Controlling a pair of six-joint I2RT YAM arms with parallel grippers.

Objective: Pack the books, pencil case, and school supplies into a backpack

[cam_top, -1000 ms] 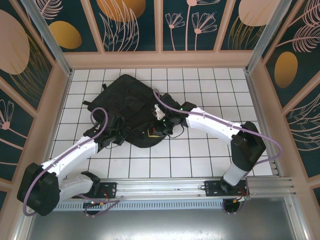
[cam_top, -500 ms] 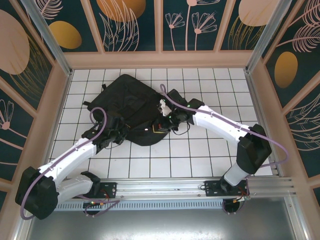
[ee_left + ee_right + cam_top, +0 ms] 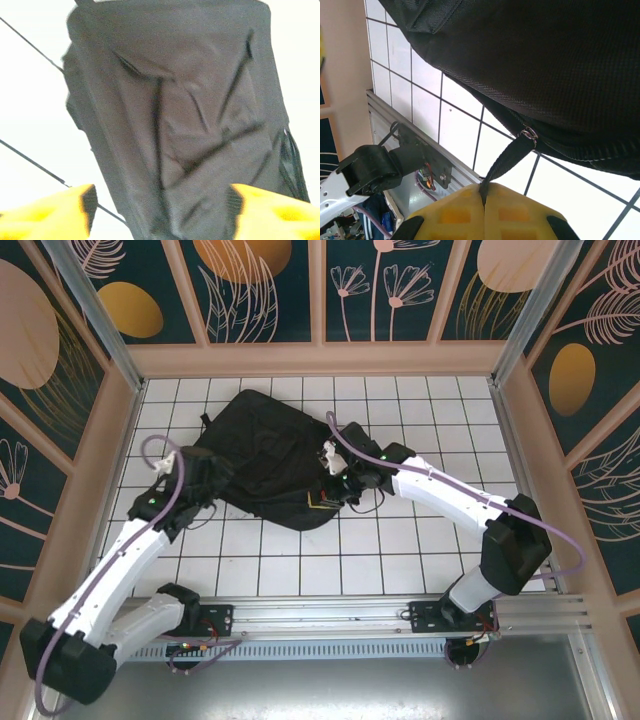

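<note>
A black pull strap (image 3: 507,159) is pinched between the closed fingers of the right gripper (image 3: 484,192) — joined by a metal ring (image 3: 528,133) to the backpack (image 3: 545,60). The left gripper (image 3: 160,220) is spread wide at the backpack's left side — above the tiled table (image 3: 400,550).

Backpack (image 3: 262,455) on table (image 3: 400,560), centre-left
</note>
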